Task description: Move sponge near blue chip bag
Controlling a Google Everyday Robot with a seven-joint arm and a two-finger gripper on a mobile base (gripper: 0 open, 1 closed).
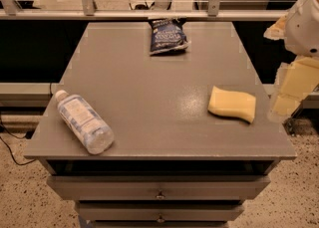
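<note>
Currently the sponge (232, 103) lies flat on the counter (149, 82), near right, well apart from the blue chip bag (168, 36) at the far edge. The gripper (285, 70) hangs just right of the sponge, jaws open and empty.

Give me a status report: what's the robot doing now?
Hand hovers off the right edge of the table, beside the sponge, not touching it. Sponge lies flat, front right; blue chip bag at far edge. Bottle front left, not between them.
</note>
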